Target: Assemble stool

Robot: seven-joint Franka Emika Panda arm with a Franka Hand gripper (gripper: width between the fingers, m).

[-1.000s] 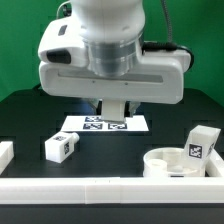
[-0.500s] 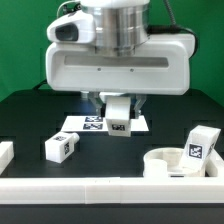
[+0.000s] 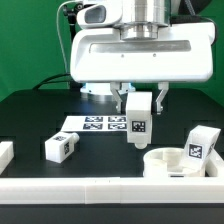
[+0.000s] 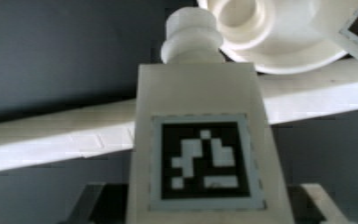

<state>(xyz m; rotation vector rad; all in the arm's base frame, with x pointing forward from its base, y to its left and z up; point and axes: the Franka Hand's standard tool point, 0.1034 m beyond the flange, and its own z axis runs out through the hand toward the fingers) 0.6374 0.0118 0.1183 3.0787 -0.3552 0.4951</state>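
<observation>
The white, boxy end effector (image 3: 138, 106) has 2 grey fingers (image 3: 161, 97) and a grey cylindrical wrist (image 3: 146, 18).

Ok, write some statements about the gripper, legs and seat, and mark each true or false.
1. The gripper holds a leg clear of the table. True.
2. The seat sits at the exterior view's left. False: it is at that view's right.
3. A loose leg lies on the table, toward the exterior view's left of the marker board. True.
4. The held leg is already set into the seat. False: it hangs apart from the seat.
</observation>
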